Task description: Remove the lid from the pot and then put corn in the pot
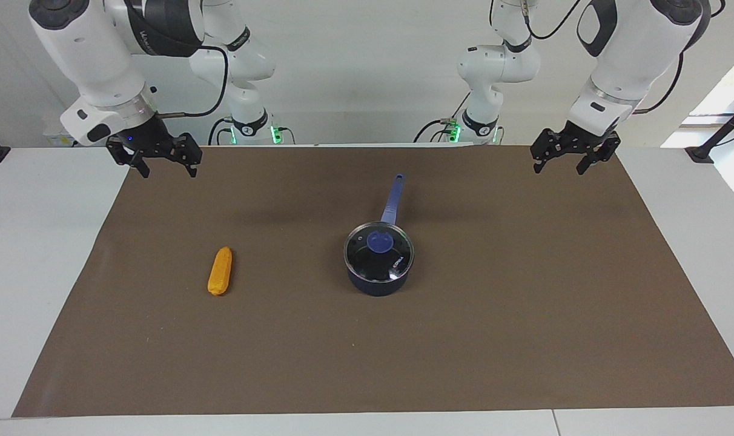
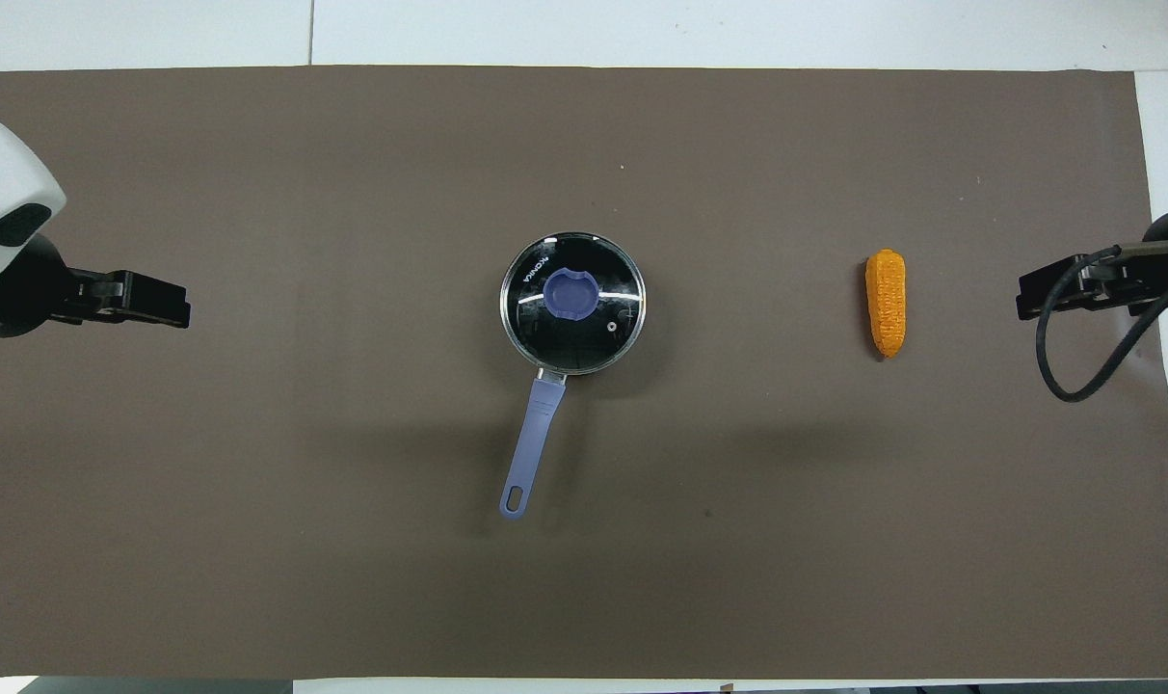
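The pot (image 1: 376, 286) stands in the middle of the brown mat, its long blue handle (image 2: 536, 434) pointing toward the robots. The glass lid (image 1: 397, 261) with its blue knob (image 2: 571, 294) rests on the pot. The corn (image 1: 220, 270) lies on the mat toward the right arm's end, and it also shows in the overhead view (image 2: 886, 302). My left gripper (image 1: 558, 169) hangs open and empty over the mat's edge at the left arm's end; the overhead view shows it too (image 2: 181, 313). My right gripper (image 1: 167, 172) hangs open and empty over the mat's edge at the right arm's end, as the overhead view also shows (image 2: 1022, 304).
The brown mat (image 1: 464, 339) covers most of the white table (image 1: 34, 254). A black cable (image 2: 1075, 357) loops from the right wrist.
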Action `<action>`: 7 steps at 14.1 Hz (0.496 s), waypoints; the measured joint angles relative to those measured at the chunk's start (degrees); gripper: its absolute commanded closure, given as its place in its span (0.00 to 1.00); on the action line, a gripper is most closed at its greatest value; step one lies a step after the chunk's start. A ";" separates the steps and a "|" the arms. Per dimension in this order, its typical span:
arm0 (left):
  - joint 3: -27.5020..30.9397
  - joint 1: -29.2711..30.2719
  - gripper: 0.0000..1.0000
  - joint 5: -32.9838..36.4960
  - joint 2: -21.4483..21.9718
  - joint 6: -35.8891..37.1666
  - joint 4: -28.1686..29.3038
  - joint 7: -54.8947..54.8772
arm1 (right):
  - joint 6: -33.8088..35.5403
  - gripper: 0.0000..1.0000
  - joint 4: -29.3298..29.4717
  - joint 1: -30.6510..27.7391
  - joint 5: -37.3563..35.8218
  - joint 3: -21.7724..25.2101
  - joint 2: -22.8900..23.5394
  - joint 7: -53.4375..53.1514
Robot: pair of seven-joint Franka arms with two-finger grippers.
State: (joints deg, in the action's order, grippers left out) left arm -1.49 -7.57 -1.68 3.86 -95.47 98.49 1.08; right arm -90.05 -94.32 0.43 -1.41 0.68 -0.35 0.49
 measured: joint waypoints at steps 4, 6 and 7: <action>-0.16 -6.82 0.00 -2.58 -4.88 -2.66 -2.93 4.51 | -5.61 0.00 -2.20 0.03 0.05 -0.14 -0.29 0.00; -0.27 -11.37 0.00 -3.68 -11.61 -3.04 -8.91 10.82 | -13.32 0.00 -7.78 0.48 0.14 -0.47 -1.45 0.00; -0.30 -13.70 0.00 -3.78 -15.75 -3.33 -12.76 13.68 | -18.20 0.00 -11.53 1.41 0.18 -0.51 -2.00 -0.01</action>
State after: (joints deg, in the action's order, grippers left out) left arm -1.79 -21.28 -5.46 -11.89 -98.80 85.73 14.77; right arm -108.25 -105.85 1.84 -1.23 0.17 -2.35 0.49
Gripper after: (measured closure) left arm 0.000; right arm 0.000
